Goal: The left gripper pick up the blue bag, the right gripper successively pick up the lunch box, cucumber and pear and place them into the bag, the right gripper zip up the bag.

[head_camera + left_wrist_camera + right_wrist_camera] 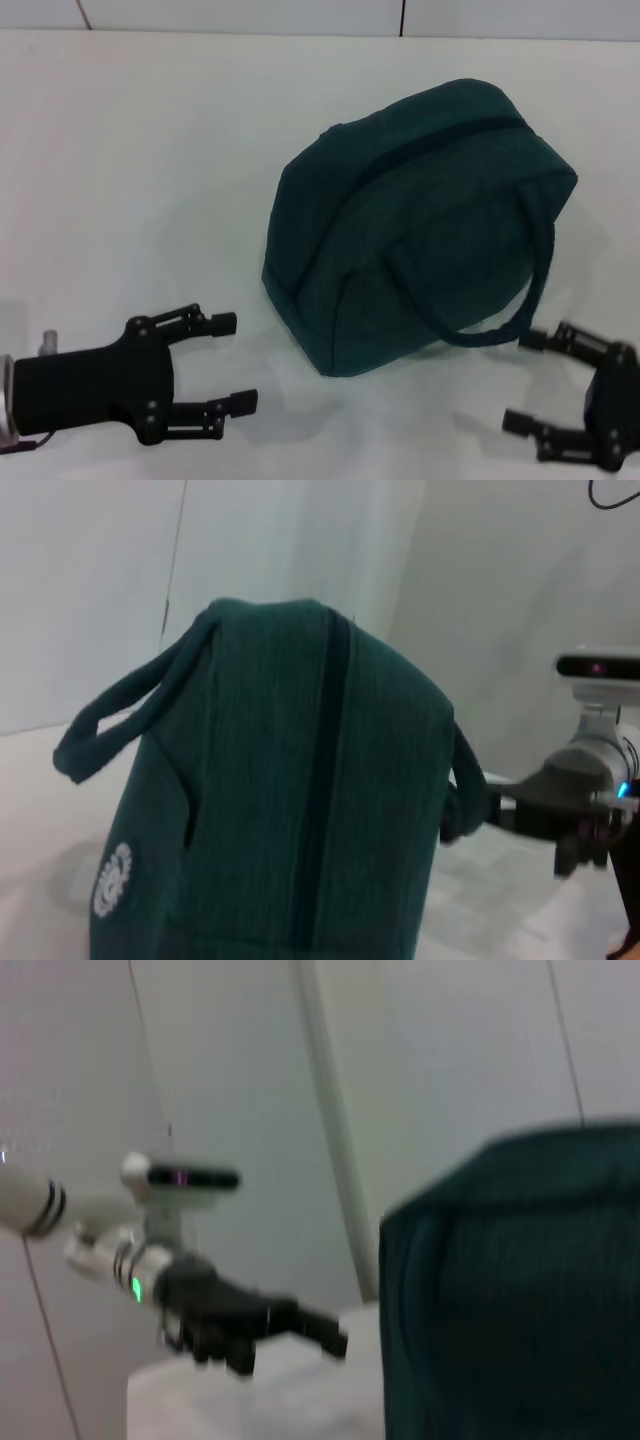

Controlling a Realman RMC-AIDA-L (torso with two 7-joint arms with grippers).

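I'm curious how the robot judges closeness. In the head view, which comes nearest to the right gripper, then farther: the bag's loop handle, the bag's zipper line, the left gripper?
1. Loop handle of the blue bag, just beside the right gripper, at the bag's near right.
2. Zipper line, along the bag's top, farther back.
3. Left gripper, open, across the table at the near left.

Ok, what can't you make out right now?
- Bag contents: it looks zipped in the head and left wrist views, so the lunch box, cucumber and pear show nowhere.
- Zipper pull: not seen in any view.
- Right gripper: body cut off by the head view's edge; fingers open.
- Left gripper: open, apart from the bag.
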